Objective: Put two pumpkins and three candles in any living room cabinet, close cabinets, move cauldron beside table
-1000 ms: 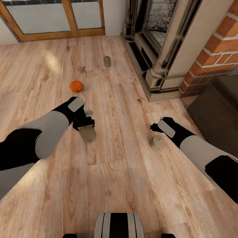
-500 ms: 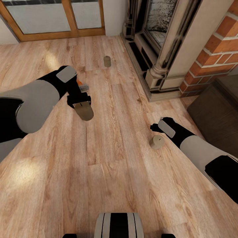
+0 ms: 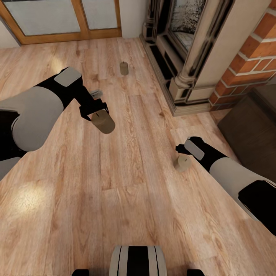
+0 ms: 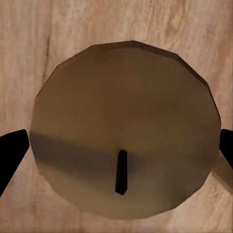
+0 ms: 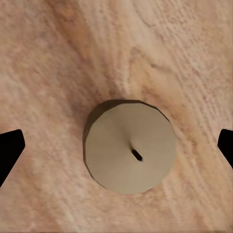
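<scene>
1. Candle (image 3: 102, 121) number one is held raised over the floor (image 3: 126, 199) on the left, pinched by the left gripper (image 3: 96, 113).
2. A second candle (image 3: 182, 162) stands on the floor under the right gripper (image 3: 183, 150), whose fingers are spread.
3. A third candle (image 3: 124, 68) stands far off, near the fireplace (image 3: 184, 57).
</scene>
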Available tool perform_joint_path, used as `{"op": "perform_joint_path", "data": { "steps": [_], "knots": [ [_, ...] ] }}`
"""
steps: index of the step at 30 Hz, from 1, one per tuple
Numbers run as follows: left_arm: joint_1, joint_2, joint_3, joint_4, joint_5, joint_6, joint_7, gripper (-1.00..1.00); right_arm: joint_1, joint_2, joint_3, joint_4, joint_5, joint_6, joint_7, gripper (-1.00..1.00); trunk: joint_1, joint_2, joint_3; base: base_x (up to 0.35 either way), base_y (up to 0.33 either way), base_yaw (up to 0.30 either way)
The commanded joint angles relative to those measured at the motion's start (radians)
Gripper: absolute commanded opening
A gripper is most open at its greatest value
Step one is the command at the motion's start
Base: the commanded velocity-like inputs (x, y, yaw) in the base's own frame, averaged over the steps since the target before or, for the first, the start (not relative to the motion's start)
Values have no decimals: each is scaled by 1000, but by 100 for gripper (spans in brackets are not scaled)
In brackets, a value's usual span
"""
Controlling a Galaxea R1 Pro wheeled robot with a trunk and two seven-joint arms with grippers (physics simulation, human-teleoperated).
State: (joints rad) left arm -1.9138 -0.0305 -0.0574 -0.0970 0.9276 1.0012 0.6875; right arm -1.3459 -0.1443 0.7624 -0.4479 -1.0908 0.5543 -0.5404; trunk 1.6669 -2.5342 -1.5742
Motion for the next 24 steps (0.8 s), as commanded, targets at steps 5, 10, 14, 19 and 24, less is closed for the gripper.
{"op": "perform_joint_path", "data": {
  "steps": [5,10,14,19,24],
  "knots": [
    [-1,0,-5,-2,16,1,10,-100,-1,-2,8,1,-7,3,-7,100,2,-2,-20,0,0,0],
    [-1,0,-5,-3,17,1,10,-100,-1,-3,7,1,-5,3,-7,100,4,-3,-39,0,0,0],
    [-1,0,-5,-3,17,0,10,-100,-1,-2,8,2,-6,2,-7,100,6,-4,-55,0,0,0],
    [-1,1,-5,-3,17,0,10,-100,-1,-2,9,2,-5,1,-7,100,6,-4,-55,0,0,0],
    [-1,1,-6,-3,17,0,10,-100,-1,-2,8,1,-3,1,-7,100,6,-4,-55,0,0,0]
  ]
}}
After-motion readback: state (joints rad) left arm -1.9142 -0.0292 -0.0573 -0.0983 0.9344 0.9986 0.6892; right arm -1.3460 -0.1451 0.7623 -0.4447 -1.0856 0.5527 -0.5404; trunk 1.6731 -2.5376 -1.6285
